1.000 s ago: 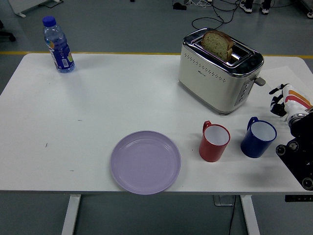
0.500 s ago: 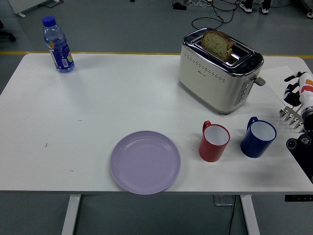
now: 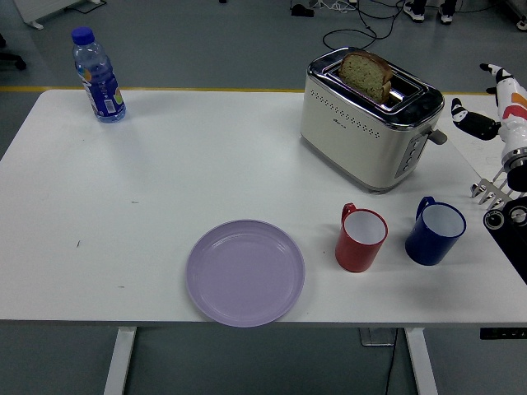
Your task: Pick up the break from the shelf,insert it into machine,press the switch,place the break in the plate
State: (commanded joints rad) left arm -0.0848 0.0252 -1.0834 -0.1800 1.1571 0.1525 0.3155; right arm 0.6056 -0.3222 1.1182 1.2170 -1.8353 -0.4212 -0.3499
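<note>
A slice of brown bread [image 3: 366, 74] stands upright in a slot of the cream and chrome toaster [image 3: 362, 123] at the table's back right. The toaster's lever [image 3: 437, 136] sticks out on its right end. A lilac plate [image 3: 244, 271] lies empty near the front edge. My right hand [image 3: 494, 103] is raised at the right edge, just right of the toaster's lever, fingers spread and holding nothing. The left arm is out of view.
A red mug [image 3: 361, 239] and a blue mug [image 3: 434, 231] stand in front of the toaster, close to my right arm. A water bottle [image 3: 98, 76] with a blue cap stands at the back left.
My right hand has risen from beside the blue mug and moved back toward the toaster's lever end. Bread, toaster, plate and mugs have stayed put.
</note>
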